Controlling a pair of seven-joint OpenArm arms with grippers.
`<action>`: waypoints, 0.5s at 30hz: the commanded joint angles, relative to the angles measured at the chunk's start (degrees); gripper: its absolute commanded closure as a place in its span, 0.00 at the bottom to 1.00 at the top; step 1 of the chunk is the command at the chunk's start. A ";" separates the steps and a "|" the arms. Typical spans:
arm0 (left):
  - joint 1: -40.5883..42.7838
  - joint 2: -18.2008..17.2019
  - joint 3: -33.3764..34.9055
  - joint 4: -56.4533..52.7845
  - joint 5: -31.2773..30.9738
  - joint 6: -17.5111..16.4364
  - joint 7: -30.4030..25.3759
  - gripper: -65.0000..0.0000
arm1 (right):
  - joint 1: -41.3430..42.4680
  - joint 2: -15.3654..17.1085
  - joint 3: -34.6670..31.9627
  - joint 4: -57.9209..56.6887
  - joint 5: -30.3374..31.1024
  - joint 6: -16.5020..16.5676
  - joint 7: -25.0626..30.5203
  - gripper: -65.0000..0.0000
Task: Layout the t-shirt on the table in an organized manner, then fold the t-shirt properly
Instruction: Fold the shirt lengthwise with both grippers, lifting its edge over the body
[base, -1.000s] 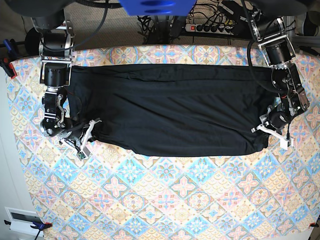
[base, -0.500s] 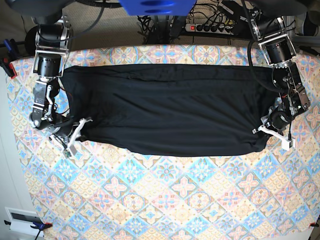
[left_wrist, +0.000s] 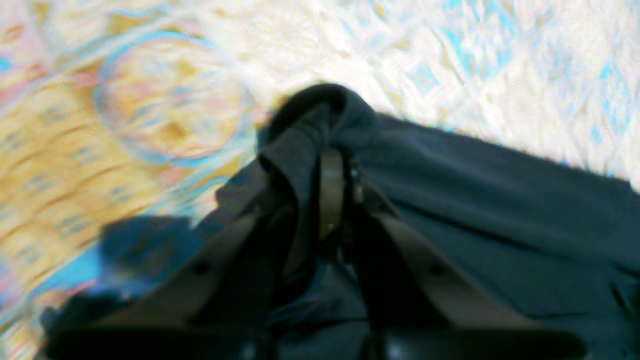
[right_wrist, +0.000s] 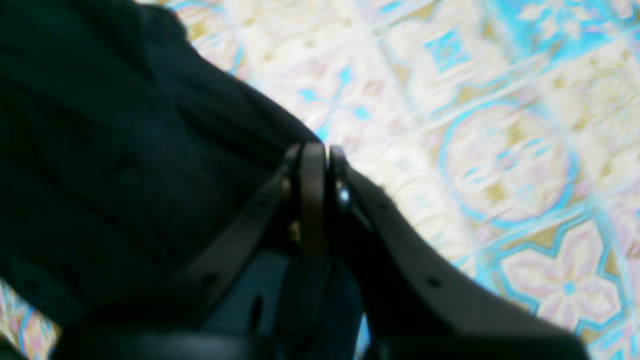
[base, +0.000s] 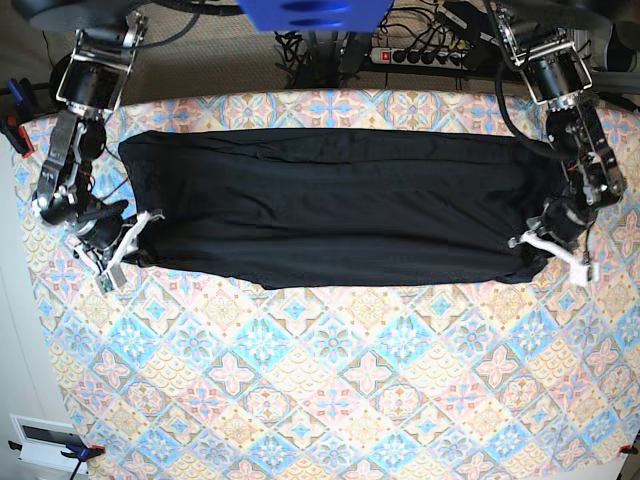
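The black t-shirt (base: 340, 210) lies stretched into a wide band across the far half of the patterned table (base: 330, 390). My right gripper (base: 140, 228), on the base view's left, is shut on the t-shirt's left edge. In the right wrist view its jaws (right_wrist: 315, 150) are closed at the edge of the dark fabric (right_wrist: 100, 150). My left gripper (base: 530, 243), on the base view's right, is shut on the t-shirt's near right corner. In the left wrist view (left_wrist: 330, 150) a bunch of fabric (left_wrist: 320, 110) is pinched between the jaws.
A power strip with cables (base: 420, 55) lies behind the table's far edge. Clamps (base: 15, 130) grip the table's left edge. A blue part (base: 300, 12) hangs over the far centre. A white box (base: 40, 440) sits off the near left corner.
My right gripper has moved outward to the base view's left, pulling the t-shirt's edge with it. The t-shirt is stretched wider and flatter. My left gripper shifted slightly right.
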 joint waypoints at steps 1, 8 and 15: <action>-0.55 -1.33 -1.52 1.18 0.08 0.06 -1.35 0.99 | 0.39 1.21 1.40 2.56 1.41 0.08 0.80 1.00; 3.14 -1.68 -2.67 1.18 -0.09 -0.03 -1.35 0.99 | -5.59 1.21 4.21 10.04 1.41 0.08 -0.16 1.00; 4.73 -1.33 -2.67 1.18 0.00 -0.03 -1.35 0.99 | -10.78 1.21 4.65 15.05 1.49 0.08 -0.16 1.00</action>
